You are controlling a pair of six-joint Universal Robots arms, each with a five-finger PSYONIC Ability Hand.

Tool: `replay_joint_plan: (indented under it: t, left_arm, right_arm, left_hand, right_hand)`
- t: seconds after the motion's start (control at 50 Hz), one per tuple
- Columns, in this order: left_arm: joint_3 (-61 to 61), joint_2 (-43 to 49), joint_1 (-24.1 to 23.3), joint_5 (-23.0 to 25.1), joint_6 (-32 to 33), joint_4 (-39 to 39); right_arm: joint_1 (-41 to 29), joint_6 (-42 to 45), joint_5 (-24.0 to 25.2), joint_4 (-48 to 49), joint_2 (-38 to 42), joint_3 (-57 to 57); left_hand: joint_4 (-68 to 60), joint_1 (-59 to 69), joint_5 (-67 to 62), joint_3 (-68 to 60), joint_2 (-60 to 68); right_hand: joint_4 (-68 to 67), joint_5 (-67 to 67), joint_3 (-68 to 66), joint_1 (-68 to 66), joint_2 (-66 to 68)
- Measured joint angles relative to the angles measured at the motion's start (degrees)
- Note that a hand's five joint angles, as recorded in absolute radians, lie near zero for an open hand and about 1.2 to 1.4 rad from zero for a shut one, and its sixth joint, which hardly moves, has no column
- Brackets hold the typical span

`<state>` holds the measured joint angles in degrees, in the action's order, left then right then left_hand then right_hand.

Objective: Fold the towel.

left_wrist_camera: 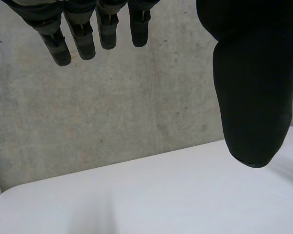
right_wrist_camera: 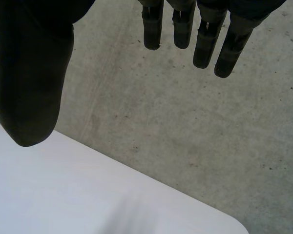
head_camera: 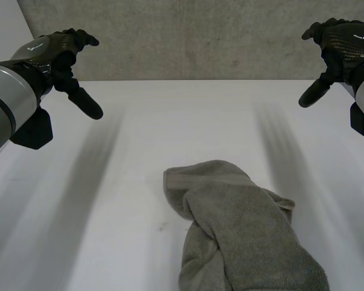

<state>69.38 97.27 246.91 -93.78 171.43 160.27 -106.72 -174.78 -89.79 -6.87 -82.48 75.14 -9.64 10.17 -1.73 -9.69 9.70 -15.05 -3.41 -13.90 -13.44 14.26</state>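
Towel [head_camera: 242, 236] bunched on table [head_camera: 109, 212], lower centre-right of head view. Left hand [head_camera: 64, 57] upper left, right hand [head_camera: 340, 51] upper right, both above table, well apart from towel. Wall [head_camera: 194, 36] behind table.

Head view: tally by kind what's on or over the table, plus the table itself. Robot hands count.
Towel: 1, grey towel, crumpled
Robot hand: 2, left robot hand and right robot hand, both open and raised
Table: 1, white table
Total: 4

The towel [head_camera: 242, 230] is cut off at its near end by the head view's edge.
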Motion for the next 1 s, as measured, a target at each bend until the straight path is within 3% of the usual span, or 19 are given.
replay_joint_plan:
  t: [0.28, 0.38, 0.58, 0.66, 0.78, 1.0]
  left_arm:
    - [-0.1, 0.4, -0.2, -1.2, 0.0, 0.0]
    - [1.0, 0.2, -1.5, -0.8, 0.0, 0.0]
    - [13.8, 0.3, -10.3, -0.4, 1.2, -0.3]
    - [19.9, 1.5, -13.7, -0.1, 3.0, 0.1]
    - [25.4, 5.1, -18.6, 1.3, 4.3, 0.9]
    - [25.7, 12.5, -25.7, 3.7, 3.7, 1.8]
  right_arm:
    - [0.1, 0.3, 0.7, -0.3, 0.2, -0.2]
    - [-0.2, 3.6, 3.8, -0.8, 0.5, 0.0]
    - [-1.8, 29.6, 22.1, -6.3, 7.2, 1.1]
    - [-3.5, 38.5, 27.0, -7.5, 11.3, 1.0]
    - [-6.1, 47.4, 30.0, -8.6, 17.7, 1.1]
    - [-9.0, 54.2, 29.6, -12.3, 25.1, 0.4]
  left_hand:
    - [0.0, 0.0, 0.0, 0.0, 0.0]
    - [0.0, 0.0, 0.0, 0.0, 0.0]
    - [-1.0, 0.2, 0.0, -0.9, 0.9]
    - [-1.4, 0.8, 0.0, -1.4, 1.3]
    - [-3.4, 3.0, -0.8, -3.3, 3.4]
    - [-6.0, 5.6, -3.9, -5.9, 6.1]
  right_hand:
    - [0.0, 0.0, 0.0, 0.0, 0.0]
    - [0.0, 0.0, 0.0, 0.0, 0.0]
    - [0.0, 0.0, 0.0, 0.0, 0.0]
    - [0.0, 0.0, 0.0, 0.0, 0.0]
    - [0.0, 0.0, 0.0, 0.0, 0.0]
    - [0.0, -0.2, -0.1, -0.2, 0.0]
